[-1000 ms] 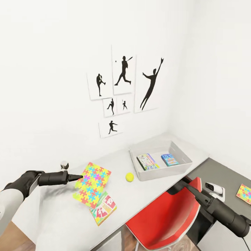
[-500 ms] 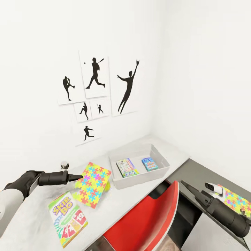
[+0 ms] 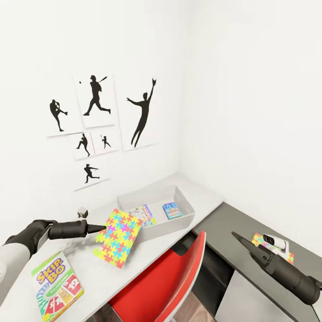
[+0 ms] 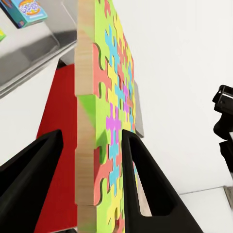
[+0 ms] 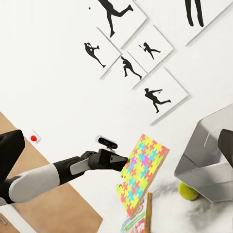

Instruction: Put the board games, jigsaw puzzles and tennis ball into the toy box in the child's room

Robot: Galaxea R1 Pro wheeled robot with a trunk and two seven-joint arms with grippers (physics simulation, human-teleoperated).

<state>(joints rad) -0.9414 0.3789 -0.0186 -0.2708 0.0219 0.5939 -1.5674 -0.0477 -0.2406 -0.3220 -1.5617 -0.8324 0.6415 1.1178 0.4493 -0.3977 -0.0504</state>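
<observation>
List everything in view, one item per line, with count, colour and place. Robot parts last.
jigsaw puzzle: one, multicoloured mosaic, held on edge above the table by the left gripper
second jigsaw puzzle: one, same mosaic, on the dark-grey cabinet
toy box: one, light grey, on the table near the corner
board games in the toy box: two, one pale and one blue
Skip-Bo box: one, green-yellow-red, flat on the table
tennis ball: one, yellow-green, beside the toy box
table: one, pale top
cabinet: one, dark-grey top
chair: one, red
silhouette pictures: six, black on white, wall
left gripper: black, shut on the puzzle
right gripper: black, over the cabinet
</observation>
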